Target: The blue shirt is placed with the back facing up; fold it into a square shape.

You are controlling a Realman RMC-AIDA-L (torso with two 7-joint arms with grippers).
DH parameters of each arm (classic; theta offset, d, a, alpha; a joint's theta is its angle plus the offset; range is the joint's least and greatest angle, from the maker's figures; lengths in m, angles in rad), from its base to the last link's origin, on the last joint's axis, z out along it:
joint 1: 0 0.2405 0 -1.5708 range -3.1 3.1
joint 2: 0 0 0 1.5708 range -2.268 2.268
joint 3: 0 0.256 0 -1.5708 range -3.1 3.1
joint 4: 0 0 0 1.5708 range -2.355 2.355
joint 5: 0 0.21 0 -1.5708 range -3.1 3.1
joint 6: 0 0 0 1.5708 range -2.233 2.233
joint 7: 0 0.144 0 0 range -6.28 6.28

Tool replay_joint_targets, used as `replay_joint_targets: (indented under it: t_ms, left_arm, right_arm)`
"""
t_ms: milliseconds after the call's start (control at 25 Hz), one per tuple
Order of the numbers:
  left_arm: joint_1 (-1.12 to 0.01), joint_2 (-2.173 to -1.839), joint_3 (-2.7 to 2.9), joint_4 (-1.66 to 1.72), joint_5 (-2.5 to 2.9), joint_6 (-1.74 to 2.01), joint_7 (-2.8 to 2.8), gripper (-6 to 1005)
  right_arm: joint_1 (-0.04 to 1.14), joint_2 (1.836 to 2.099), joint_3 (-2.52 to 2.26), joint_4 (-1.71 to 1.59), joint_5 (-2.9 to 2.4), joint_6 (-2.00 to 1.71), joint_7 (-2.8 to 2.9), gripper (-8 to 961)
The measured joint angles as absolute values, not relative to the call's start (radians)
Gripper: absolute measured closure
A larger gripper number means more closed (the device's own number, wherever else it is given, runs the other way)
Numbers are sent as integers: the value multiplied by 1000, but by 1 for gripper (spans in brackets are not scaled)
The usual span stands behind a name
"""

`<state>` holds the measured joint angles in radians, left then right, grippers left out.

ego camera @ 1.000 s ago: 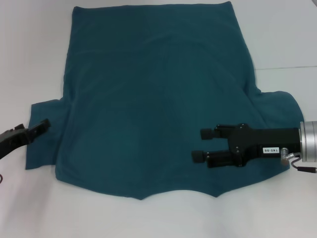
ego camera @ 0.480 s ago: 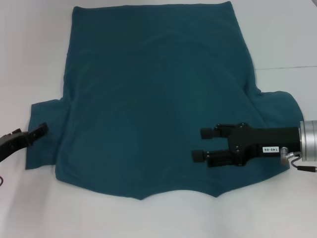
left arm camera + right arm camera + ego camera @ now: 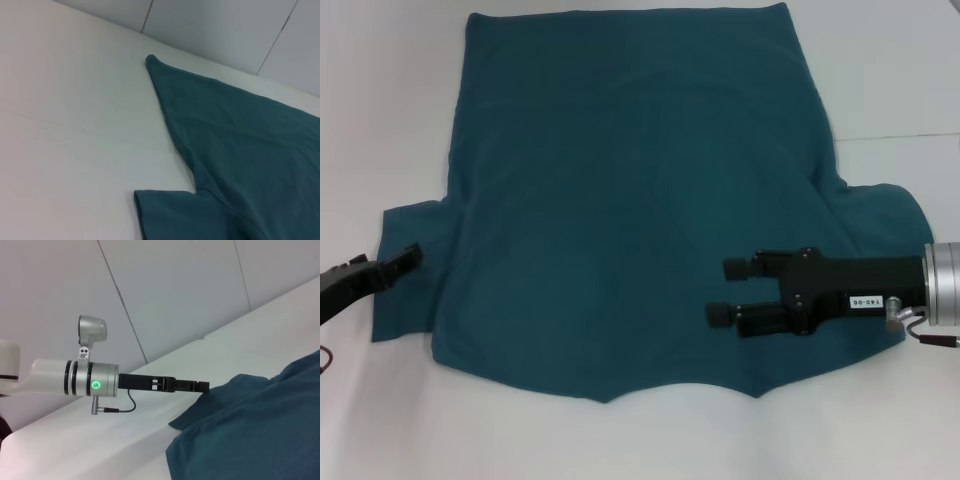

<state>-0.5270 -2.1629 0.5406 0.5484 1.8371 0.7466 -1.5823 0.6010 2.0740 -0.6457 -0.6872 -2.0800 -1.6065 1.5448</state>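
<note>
The blue shirt (image 3: 620,200) lies flat on the white table, plain back up, with its hem at the far side and its neckline toward me. My left gripper (image 3: 405,260) sits low at the outer edge of the shirt's left sleeve (image 3: 405,300). In the right wrist view it shows side-on as the left gripper (image 3: 202,386) touching the sleeve corner. My right gripper (image 3: 720,291) hovers open over the shirt's near right part, next to the right sleeve (image 3: 880,215), with nothing between its fingers. The left wrist view shows the shirt (image 3: 250,150) and its left sleeve only.
A white table (image 3: 380,420) surrounds the shirt, with bare strips at the left, right and near sides. A seam line (image 3: 900,135) crosses the table at the far right. Grey wall panels (image 3: 175,295) stand behind the table.
The left gripper dipped slightly toward me at the sleeve edge, then came back to almost where it was. The right gripper and the shirt have hardly moved.
</note>
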Motion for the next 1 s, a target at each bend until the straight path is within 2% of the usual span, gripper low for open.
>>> replay_joint_targets:
  t_ms: [1000]
  left_arm:
    - [-569, -2164, 541, 490, 1837, 653, -1520, 126]
  right_arm:
    - [604, 2074, -644, -687, -2080, -1604, 1546, 53]
